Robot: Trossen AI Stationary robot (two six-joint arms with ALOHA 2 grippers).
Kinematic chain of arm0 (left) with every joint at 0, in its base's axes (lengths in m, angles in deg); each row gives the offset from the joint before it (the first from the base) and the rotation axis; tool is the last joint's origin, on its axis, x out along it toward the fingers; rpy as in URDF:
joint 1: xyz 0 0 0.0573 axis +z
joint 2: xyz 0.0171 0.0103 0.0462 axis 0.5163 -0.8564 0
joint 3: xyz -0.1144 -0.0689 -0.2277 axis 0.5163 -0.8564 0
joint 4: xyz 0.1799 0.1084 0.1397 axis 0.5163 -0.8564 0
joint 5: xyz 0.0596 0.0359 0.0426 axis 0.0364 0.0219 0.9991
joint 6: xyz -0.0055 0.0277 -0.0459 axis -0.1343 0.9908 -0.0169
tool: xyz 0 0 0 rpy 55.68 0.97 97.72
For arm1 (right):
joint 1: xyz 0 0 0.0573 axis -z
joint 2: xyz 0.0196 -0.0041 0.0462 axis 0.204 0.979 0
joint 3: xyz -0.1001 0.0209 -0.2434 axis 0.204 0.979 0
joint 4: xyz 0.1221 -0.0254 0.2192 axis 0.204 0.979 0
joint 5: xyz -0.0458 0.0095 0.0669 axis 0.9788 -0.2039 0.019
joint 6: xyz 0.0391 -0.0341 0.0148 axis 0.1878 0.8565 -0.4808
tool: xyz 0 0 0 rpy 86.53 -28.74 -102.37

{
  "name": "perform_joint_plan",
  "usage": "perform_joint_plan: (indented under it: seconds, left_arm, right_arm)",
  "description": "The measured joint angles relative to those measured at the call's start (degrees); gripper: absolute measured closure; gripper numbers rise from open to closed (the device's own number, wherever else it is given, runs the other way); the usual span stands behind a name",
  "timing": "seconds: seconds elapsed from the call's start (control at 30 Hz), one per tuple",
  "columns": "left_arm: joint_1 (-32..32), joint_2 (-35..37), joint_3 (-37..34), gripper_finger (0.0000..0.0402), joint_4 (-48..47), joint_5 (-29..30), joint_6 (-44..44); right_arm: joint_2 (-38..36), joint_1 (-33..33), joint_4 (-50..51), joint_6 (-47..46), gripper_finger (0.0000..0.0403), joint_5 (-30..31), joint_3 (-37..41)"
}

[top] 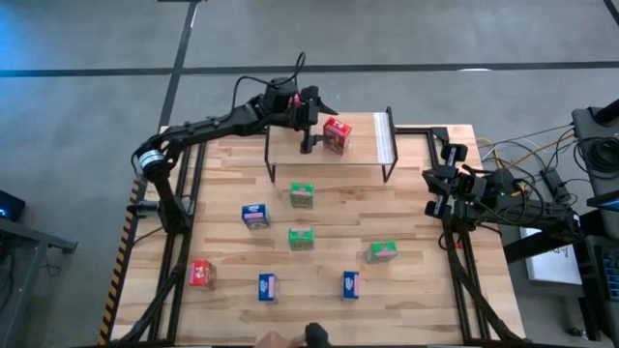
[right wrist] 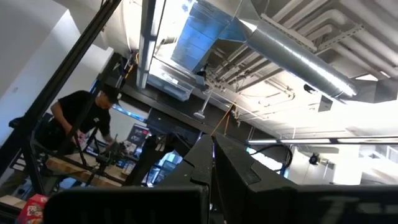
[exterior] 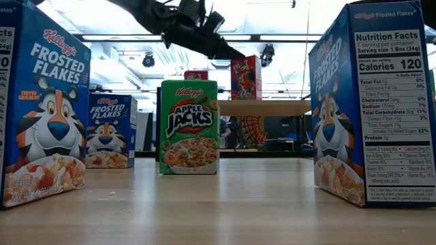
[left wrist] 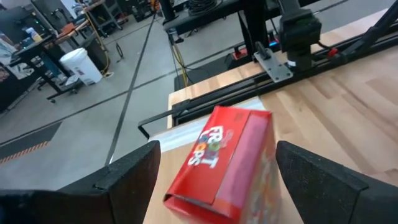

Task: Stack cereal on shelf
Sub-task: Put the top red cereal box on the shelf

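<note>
A red cereal box (top: 337,135) stands upright on the shelf (top: 354,160), a light plank on thin black legs at the table's far middle. My left gripper (top: 308,128) hovers open over the shelf, just left of that box. In the left wrist view the red box (left wrist: 227,163) shows ahead between the two spread fingers, with a gap on each side. The low view shows the same box (exterior: 245,77) on the plank (exterior: 272,107). My right gripper (top: 440,184) waits shut at the table's right edge, raised and holding nothing.
Several cereal boxes stand on the tabletop in front of the shelf: green (top: 302,195), (top: 301,238), (top: 381,251), blue (top: 255,217), (top: 268,286), (top: 350,284) and red (top: 202,274). A pale strip (top: 384,140) ends the shelf on the right. A person (right wrist: 81,118) works beyond the table.
</note>
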Motion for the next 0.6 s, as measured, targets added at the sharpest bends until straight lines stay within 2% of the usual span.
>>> perform_joint_plan:
  seconds: [0.6]
  left_arm:
    - [0.4,-2.2,0.0,0.0102,0.0,0.3,-0.5]
  right_arm:
    - [0.0,0.0,0.1,1.3,0.0394,0.0,0.0]
